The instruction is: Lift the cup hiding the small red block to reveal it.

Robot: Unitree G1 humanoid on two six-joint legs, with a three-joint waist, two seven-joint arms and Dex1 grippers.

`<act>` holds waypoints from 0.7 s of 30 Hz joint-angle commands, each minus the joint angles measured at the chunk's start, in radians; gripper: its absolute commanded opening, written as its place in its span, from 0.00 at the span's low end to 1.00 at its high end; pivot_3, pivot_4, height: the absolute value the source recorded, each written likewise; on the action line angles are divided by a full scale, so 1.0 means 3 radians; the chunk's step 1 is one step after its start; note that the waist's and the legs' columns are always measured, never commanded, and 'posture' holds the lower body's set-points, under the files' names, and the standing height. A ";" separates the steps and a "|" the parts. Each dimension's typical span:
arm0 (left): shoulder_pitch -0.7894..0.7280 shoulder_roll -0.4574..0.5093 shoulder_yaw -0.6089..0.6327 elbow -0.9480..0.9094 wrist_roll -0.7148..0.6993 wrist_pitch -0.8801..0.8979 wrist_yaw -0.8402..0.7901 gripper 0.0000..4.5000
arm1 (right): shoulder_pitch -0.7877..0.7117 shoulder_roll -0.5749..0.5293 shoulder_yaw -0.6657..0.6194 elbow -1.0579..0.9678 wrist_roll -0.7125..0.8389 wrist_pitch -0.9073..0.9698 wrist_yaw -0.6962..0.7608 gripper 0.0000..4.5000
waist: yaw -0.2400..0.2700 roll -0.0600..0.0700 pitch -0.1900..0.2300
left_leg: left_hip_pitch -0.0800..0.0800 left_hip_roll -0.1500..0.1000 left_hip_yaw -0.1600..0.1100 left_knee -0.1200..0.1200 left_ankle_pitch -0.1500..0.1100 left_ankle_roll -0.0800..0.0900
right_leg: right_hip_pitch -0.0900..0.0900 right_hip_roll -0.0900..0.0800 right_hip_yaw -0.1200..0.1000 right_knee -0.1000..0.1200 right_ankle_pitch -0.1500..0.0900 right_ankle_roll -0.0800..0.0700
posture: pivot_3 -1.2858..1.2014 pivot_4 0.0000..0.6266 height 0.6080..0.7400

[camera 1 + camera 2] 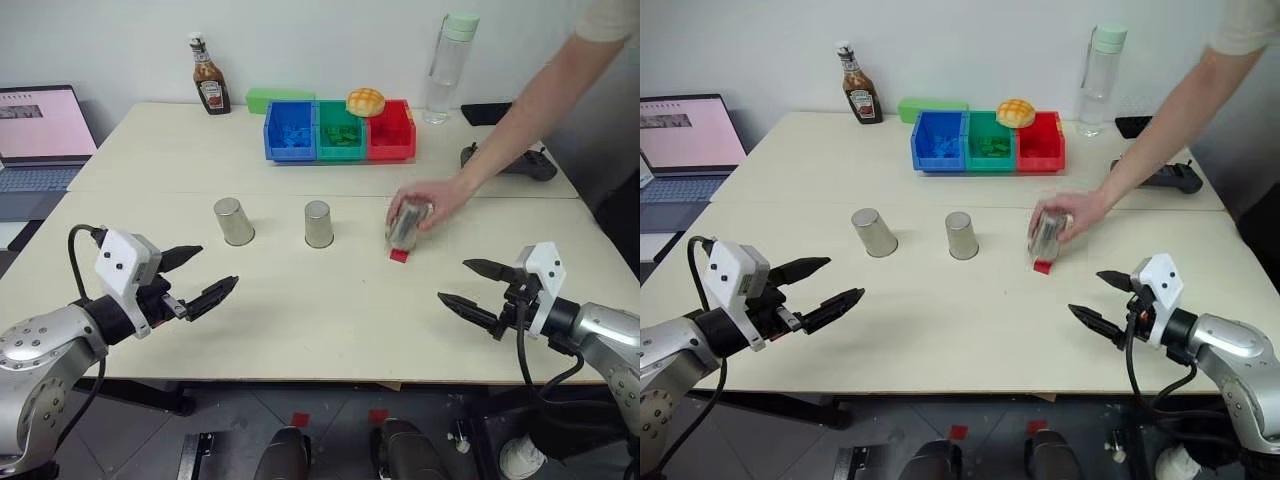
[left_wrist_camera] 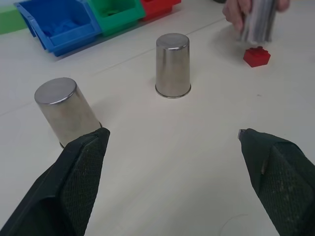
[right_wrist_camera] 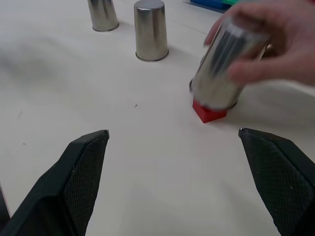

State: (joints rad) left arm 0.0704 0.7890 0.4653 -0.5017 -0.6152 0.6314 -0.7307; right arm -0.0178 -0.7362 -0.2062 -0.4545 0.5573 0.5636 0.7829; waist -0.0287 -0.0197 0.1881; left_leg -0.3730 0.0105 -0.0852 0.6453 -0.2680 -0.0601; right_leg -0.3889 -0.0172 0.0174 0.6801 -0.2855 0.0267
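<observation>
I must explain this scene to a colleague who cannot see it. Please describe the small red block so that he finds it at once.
On the pale table, in front of the row of blue, green and red bins, stand three metal cups. The small red block lies at the rim of the rightmost cup, which a person's hand tilts. It is the only red thing near the cups.

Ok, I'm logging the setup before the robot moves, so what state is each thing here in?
Left cup: upside down on the table, untouched.
Middle cup: upside down, untouched.
Right cup: tilted, held by a person's hand.
Small red block: uncovered, at the tilted cup's rim.
Left gripper: open, holding nothing.
Right gripper: open, holding nothing.
Laptop: lid open, screen on.
Water bottle: upright, capped.
Ketchup bottle: upright.
</observation>
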 commanded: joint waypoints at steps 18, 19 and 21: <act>0.0002 0.0055 -0.0010 -0.0066 0.0035 -0.0068 -0.0028 1.00 | -0.0115 -0.0045 0.0068 -0.0129 -0.0035 0.0005 -0.0012 1.00 | 0.0000 0.0000 0.0000 | 0.0000 0.0000 0.0001 0.0000 0.0000 0.0000 | 0.0000 0.0000 0.0000 0.0000 0.0000 0.0000 | 0.52 0.24 1.00; 0.0000 0.0054 -0.0013 -0.0065 0.0035 -0.0068 -0.0030 1.00 | -0.0118 -0.0043 0.0070 -0.0131 -0.0036 0.0010 -0.0012 1.00 | 0.0000 0.0000 0.0000 | 0.0000 0.0000 0.0001 0.0000 0.0000 0.0000 | 0.0000 0.0000 0.0000 0.0000 0.0000 0.0000 | 0.52 0.24 1.00; -0.0011 0.0054 -0.0020 -0.0057 0.0035 -0.0068 -0.0032 1.00 | -0.0123 -0.0039 0.0072 -0.0134 -0.0039 0.0017 -0.0013 1.00 | 0.0000 0.0000 0.0000 | 0.0000 0.0000 0.0001 0.0000 0.0000 0.0000 | 0.0000 0.0000 0.0000 0.0000 0.0000 0.0000 | 0.52 0.24 1.00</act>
State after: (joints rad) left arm 0.0715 0.7908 0.4577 -0.5009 -0.6078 0.6258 -0.7349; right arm -0.0448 -0.7371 -0.1734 -0.4597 0.5367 0.5728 0.7793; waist -0.0287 -0.0197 0.1881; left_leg -0.3729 0.0105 -0.0851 0.6452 -0.2680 -0.0601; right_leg -0.3890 -0.0172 0.0175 0.6800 -0.2856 0.0267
